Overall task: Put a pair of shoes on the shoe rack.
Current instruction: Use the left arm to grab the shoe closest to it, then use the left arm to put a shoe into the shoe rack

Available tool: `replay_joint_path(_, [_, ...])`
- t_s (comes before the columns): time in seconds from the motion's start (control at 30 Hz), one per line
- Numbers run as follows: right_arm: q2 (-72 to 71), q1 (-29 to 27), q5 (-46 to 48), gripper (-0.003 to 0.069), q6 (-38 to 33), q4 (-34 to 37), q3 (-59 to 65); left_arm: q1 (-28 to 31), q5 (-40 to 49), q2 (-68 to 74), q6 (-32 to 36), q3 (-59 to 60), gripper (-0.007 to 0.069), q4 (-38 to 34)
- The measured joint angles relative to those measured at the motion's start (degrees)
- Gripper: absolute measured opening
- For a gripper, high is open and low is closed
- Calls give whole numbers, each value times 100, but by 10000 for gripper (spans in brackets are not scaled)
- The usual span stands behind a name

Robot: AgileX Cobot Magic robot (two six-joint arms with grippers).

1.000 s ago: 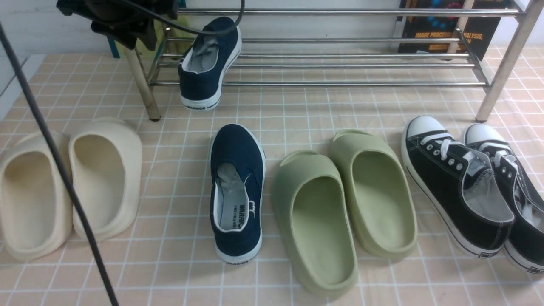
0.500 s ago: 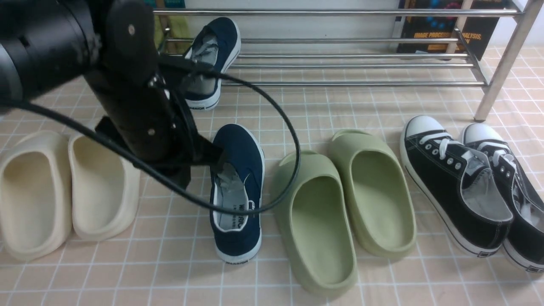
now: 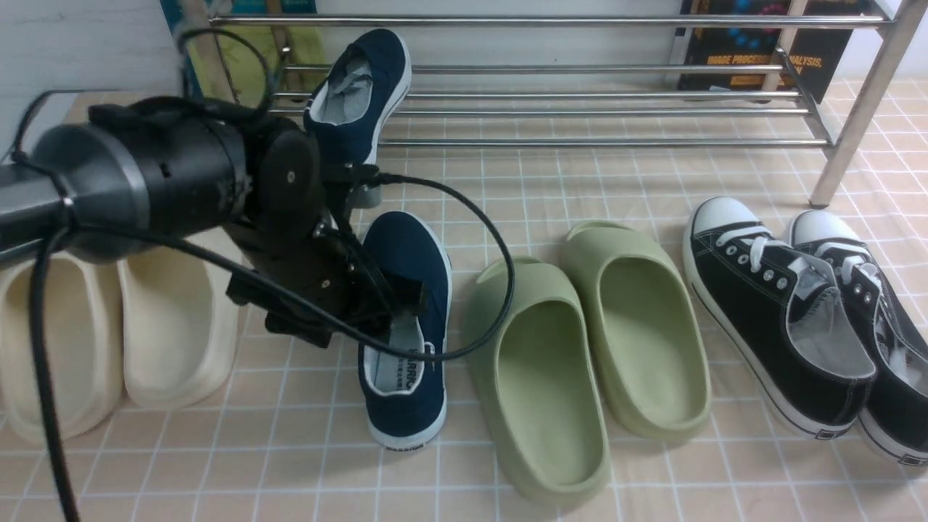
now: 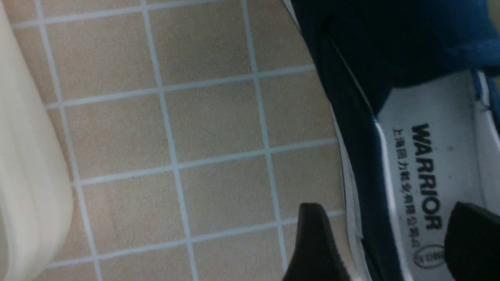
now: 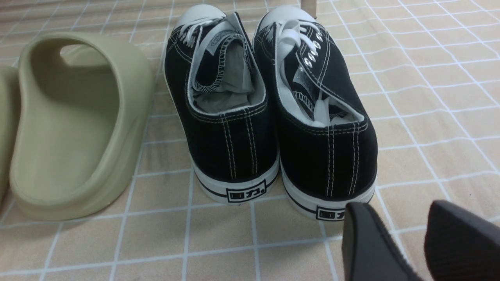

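Left gripper (image 4: 384, 208), lowered since the earlier frame, stands open astride the side wall of the navy shoe (image 3: 415, 250) lying in front of the rack (image 3: 594, 69), placed to pinch that wall; the other navy shoe (image 3: 359, 109) leans on the rack's left end.

Light's soft and even, coming from overhead, so the green slides (image 3: 638, 326) only drop faint shadows on the tiles (image 3: 551, 188). Some glare streaks the shoe rack (image 3: 580, 142) bars. The left arm (image 3: 167, 181) looks smeared up front. The left wrist view is mushy, though the navy shoe (image 4: 429, 175) print is readable.
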Motion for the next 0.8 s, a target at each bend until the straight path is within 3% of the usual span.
replay_joint_path(0.1, [0, 0, 0, 239, 0, 0, 0, 0, -31, 258, -1, 0, 472, 0])
replay_joint_path(0.23, [0, 0, 0, 239, 0, 0, 0, 0, -44, 548, 47, 7, 344, -31])
replay_joint_path(0.33, [0, 0, 0, 239, 0, 0, 0, -18, -30, 432, 92, 1, 132, -37])
replay_joint_path(0.43, [0, 0, 0, 239, 0, 0, 0, -18, -20, 160, 99, -41, 36, -17])
replay_joint_path(0.67, [0, 0, 0, 239, 2, 0, 0, 28, 228, -395, 252, -622, 24, 11])
replay_joint_path(0.8, [0, 0, 0, 239, 2, 0, 0, 388, 466, -147, 352, -1588, 24, -171])
